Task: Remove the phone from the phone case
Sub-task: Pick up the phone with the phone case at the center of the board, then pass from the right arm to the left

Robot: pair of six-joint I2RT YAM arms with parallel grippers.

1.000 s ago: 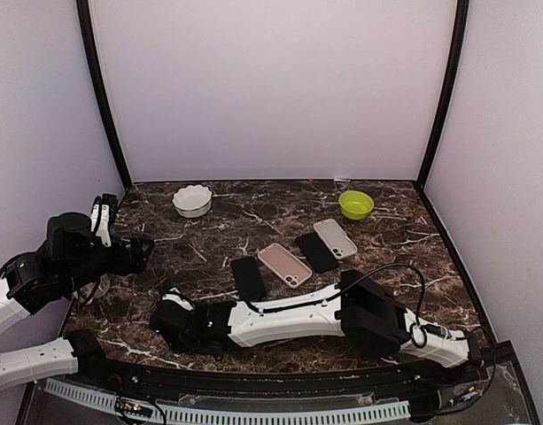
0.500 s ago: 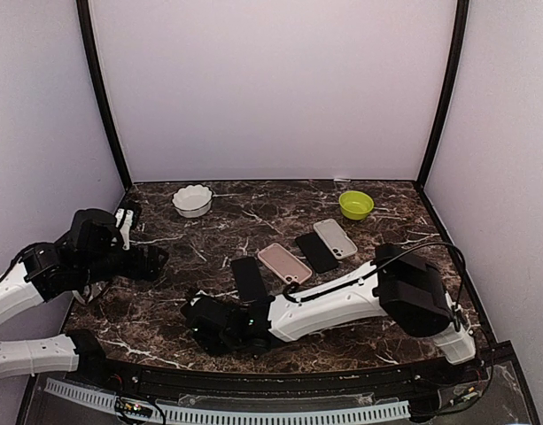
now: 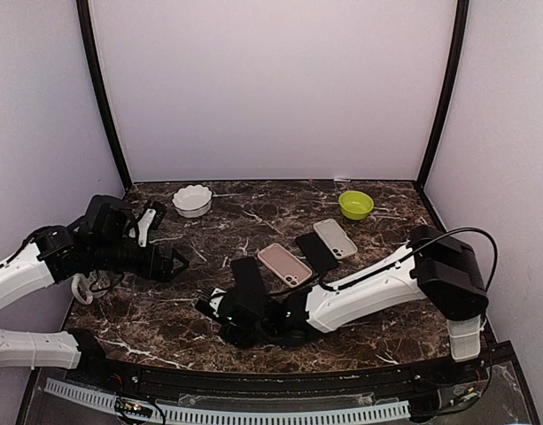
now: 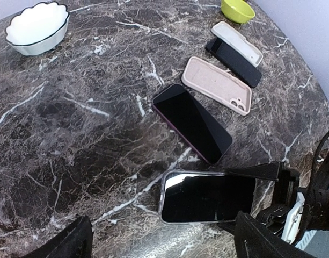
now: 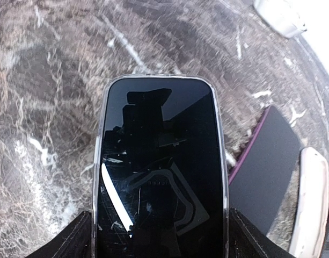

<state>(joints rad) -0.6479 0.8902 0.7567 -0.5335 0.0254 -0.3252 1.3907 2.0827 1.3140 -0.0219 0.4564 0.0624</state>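
Observation:
A black phone in a clear case [image 5: 159,172] is held by its long sides in my right gripper [image 5: 160,242], screen up, low over the marble table. In the left wrist view the cased phone [image 4: 207,197] lies crosswise with the right gripper's fingers [image 4: 261,172] on its right end. In the top view my right gripper [image 3: 244,314] is at front centre. My left gripper [image 3: 169,263] is open and empty, to the left of the phone. Its fingers [image 4: 73,242] straddle the bottom of the left wrist view, apart from the phone.
A dark phone with a purple edge [image 4: 192,122] lies just beyond the held one. Behind it are a pink case [image 4: 217,85], a black phone [image 4: 234,55] and a beige case [image 4: 236,43]. A white bowl [image 3: 192,200] and a green bowl [image 3: 355,204] stand at the back.
My right gripper has carried the cased phone to the right, toward the table's centre. My left arm has swung right and forward, closer to the phone.

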